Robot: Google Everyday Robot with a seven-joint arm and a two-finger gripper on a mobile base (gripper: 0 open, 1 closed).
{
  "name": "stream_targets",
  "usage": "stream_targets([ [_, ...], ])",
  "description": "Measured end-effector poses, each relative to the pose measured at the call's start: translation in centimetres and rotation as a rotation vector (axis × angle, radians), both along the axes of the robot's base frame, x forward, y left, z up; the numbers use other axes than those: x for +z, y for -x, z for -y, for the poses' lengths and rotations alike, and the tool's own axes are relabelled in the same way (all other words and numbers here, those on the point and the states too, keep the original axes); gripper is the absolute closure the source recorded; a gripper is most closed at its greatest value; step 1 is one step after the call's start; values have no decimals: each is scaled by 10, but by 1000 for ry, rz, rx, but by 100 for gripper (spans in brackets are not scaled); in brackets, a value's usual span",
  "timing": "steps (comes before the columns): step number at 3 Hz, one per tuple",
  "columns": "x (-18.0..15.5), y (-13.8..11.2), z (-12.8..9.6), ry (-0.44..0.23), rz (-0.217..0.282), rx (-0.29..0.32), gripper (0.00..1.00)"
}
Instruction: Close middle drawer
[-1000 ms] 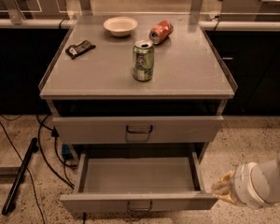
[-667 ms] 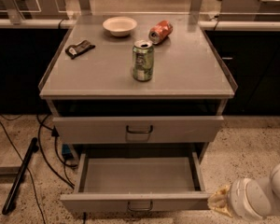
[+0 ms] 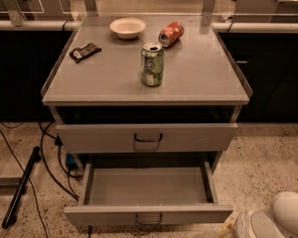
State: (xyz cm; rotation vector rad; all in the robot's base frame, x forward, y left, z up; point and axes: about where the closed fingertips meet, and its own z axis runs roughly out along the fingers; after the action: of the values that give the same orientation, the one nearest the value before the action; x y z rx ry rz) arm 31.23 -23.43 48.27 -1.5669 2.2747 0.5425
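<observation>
The middle drawer (image 3: 148, 214) is pulled far out of the grey cabinet, below the top drawer (image 3: 147, 137). Its plain front carries a small dark handle (image 3: 149, 218), and its inside (image 3: 146, 185) is empty. My gripper (image 3: 233, 228) is at the bottom right corner, just right of the drawer front's right end, on the white arm (image 3: 283, 217). Most of it is cut off by the frame's lower edge.
On the cabinet top (image 3: 104, 78) stand a green can (image 3: 152, 64), a white bowl (image 3: 127, 27), a red can lying on its side (image 3: 171, 33) and a dark packet (image 3: 85, 52). Cables (image 3: 49, 157) and a black bar (image 3: 21, 187) lie on the floor at left.
My arm and gripper have dropped lower and towards the frame's lower edge. The middle drawer stays pulled out as before.
</observation>
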Motion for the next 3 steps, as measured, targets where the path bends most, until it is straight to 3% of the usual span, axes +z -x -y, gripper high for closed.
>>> stream_targets([
  [1,-11,-1,-2,2,8,3,100],
  [2,-24,-8,-11,5,82,21,100],
  [3,-34,-28,-26,3,207,47,100],
])
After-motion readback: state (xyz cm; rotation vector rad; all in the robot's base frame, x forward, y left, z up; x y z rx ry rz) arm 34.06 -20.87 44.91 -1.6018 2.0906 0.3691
